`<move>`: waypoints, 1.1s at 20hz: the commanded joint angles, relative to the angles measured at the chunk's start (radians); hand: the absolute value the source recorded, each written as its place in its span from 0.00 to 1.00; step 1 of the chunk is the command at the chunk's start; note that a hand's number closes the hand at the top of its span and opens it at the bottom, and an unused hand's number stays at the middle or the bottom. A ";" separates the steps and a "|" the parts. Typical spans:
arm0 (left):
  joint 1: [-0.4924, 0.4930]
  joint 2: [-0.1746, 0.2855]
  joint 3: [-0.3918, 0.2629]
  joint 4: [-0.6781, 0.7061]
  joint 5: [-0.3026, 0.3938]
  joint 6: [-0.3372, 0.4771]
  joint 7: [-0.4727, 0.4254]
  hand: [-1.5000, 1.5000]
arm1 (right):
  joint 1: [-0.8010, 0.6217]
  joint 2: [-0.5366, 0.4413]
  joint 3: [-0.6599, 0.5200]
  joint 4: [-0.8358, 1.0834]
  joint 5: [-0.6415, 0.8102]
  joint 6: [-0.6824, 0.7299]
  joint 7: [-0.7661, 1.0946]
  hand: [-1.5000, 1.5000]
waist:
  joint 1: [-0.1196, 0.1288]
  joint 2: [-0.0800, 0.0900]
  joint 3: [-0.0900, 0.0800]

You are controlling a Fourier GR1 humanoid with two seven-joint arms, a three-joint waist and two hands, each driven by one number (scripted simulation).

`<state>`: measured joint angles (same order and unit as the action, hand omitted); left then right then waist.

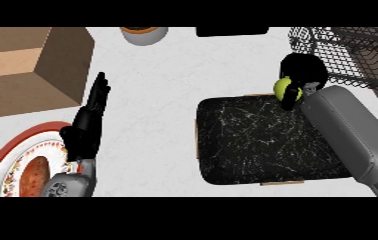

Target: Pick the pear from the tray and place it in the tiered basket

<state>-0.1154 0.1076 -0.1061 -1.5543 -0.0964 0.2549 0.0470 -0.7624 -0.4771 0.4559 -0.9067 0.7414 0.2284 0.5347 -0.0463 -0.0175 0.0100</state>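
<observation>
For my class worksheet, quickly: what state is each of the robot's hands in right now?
Left hand: open, fingers straight, holding nothing.
Right hand: shut on the pear.

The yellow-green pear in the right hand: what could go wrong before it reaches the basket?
The black right hand covers only part of the yellow-green pear, so it might slip and fall by the corner of the dark speckled tray. The black wire tiered basket stands close; the hand or pear may hit its rim.
</observation>
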 commanded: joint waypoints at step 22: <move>-0.038 -0.048 -0.029 0.050 -0.024 -0.016 -0.046 0.50 | -0.264 -0.195 -0.470 -0.500 -0.100 0.252 0.537 1.00 | 0.051 0.018 -0.011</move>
<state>-0.1365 0.0746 -0.1334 -1.5377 -0.1155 0.2413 0.0333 -0.9698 -0.6908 0.0201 -1.4463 0.6253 0.4592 0.9884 -0.0088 -0.0050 -0.0007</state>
